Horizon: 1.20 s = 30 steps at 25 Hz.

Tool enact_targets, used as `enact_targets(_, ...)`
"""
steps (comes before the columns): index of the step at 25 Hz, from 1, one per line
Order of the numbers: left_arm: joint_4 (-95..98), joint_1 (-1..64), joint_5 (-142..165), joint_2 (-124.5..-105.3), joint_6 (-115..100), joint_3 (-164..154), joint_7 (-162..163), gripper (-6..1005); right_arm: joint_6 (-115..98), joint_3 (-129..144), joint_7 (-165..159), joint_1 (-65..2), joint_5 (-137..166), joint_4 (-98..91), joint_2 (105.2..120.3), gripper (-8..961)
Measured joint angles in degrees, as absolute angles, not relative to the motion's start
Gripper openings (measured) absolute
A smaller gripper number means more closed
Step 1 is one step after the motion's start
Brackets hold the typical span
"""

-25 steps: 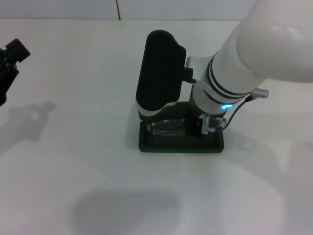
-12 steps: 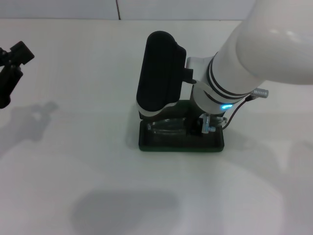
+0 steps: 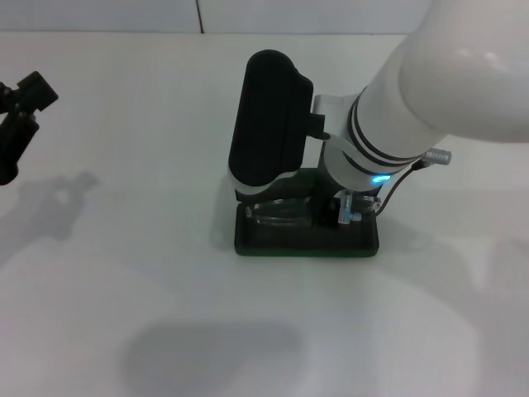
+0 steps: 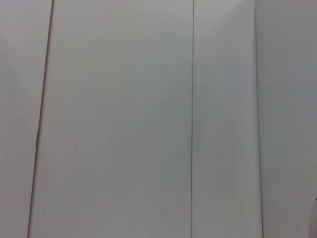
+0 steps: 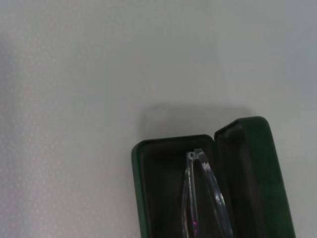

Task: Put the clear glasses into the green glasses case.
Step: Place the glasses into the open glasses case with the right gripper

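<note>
One clear glasses [image 5: 203,198], one green glasses case [image 5: 255,168].

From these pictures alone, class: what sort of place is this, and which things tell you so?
Probably a robot test bench: a plain white table, bare but for the green glasses case holding the clear glasses, with the right arm over the case and the left end effector idle at the left edge.

A plain white worktop [image 3: 124,289] fills the head view, with soft grey shadows on it at the left and near the front edge. Behind it stands a pale wall [image 3: 99,15] crossed by a thin dark vertical seam [image 3: 199,16]. The left wrist view shows pale panels [image 4: 119,119] divided by thin vertical lines.
</note>
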<state>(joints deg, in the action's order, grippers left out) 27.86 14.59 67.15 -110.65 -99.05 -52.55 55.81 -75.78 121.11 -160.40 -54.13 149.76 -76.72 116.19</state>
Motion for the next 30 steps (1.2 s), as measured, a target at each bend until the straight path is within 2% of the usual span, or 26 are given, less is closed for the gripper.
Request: enact_targets(30, 27.9, 14.5, 67.1, -110.65, -98.9, -52.6, 55.8, 111, -76.5, 121.2, -160.2, -53.6, 149.4, -78.4, 116.19, 114)
